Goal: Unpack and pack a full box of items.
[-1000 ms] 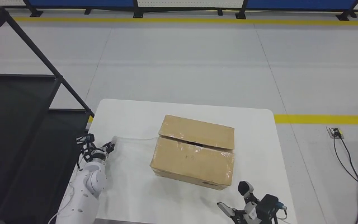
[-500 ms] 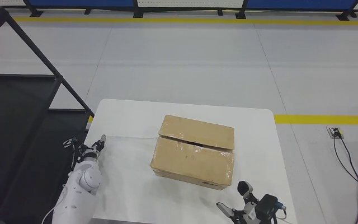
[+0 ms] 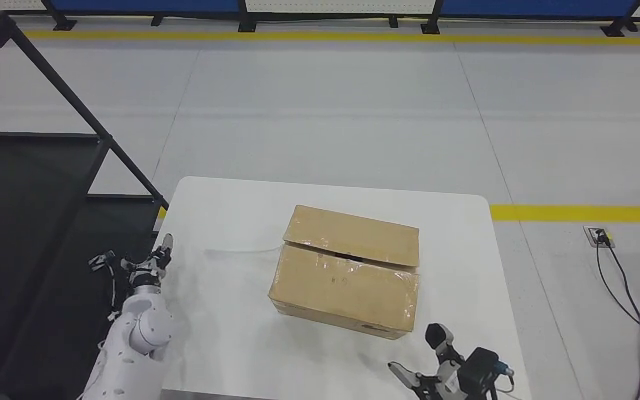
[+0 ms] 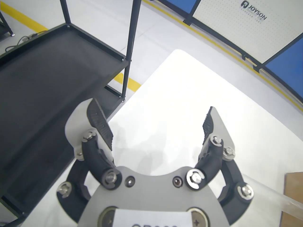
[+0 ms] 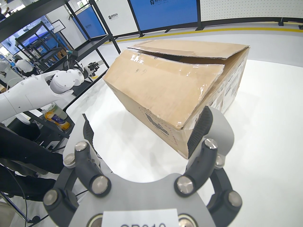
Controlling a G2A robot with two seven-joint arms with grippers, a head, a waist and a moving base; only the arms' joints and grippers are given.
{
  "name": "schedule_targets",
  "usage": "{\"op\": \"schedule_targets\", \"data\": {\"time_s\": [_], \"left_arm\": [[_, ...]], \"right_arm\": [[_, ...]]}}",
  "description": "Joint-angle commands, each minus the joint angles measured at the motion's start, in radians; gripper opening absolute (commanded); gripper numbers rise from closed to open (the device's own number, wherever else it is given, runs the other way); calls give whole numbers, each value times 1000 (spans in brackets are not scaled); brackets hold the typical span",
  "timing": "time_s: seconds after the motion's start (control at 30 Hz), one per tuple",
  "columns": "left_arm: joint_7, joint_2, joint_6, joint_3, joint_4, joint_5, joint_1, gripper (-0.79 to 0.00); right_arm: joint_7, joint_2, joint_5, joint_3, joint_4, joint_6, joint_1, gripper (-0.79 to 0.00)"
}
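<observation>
Left gripper [image 4: 152, 106], jaws spread, has retracted leftward past the table [image 3: 230, 215] edge; right gripper [image 5: 145, 116], likewise spread, sits near the closed box [image 3: 345, 272] at table centre: unpacking not yet begun

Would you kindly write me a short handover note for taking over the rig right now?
Left gripper: open, empty, at the table edge beside the black rack.
Right gripper: open, empty, near the front edge, facing the box.
Box: mid-table, flaps down, top seam slightly gaping. A clear strip lies between it and the left gripper.
Done: no items out yet.
Left: open the flaps, unpack, repack.
</observation>
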Motion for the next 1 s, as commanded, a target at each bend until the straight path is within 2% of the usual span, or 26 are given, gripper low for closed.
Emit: {"op": "schedule_targets", "data": {"time_s": [0.0, 0.17, 0.27, 0.3, 0.6, 0.67, 0.73, 0.83, 0.97], "left_arm": [[10, 6, -35, -19, -85, 14, 54, 0], [42, 21, -164, -68, -297, 68, 208, 0], [15, 34, -333, -100, -409, 91, 303, 0], [8, 36, -356, -105, -420, 96, 315, 0], [4, 36, -350, -105, -414, 93, 314, 0], [-20, 32, -315, -87, -391, 78, 291, 0], [-42, 32, -325, -67, -379, 84, 267, 0], [-99, 36, -406, -61, -384, 51, 250, 0], [-174, 45, -544, -69, -448, -6, 283, 0]], "right_arm": [[1, 2, 13, 15, -10, -15, 0, 0], [33, 10, 116, 71, -29, -116, 16, 0], [51, 13, 144, 85, -27, -146, 24, 0], [51, 13, 144, 85, -27, -146, 24, 0], [52, 13, 147, 84, -24, -142, 26, 0], [70, 11, 184, 84, -7, -113, 48, 0], [109, 13, 251, 88, 14, -116, 83, 0], [212, 18, 379, 112, 59, -125, 145, 0], [390, 28, 510, 122, 112, -109, 239, 0]]}}
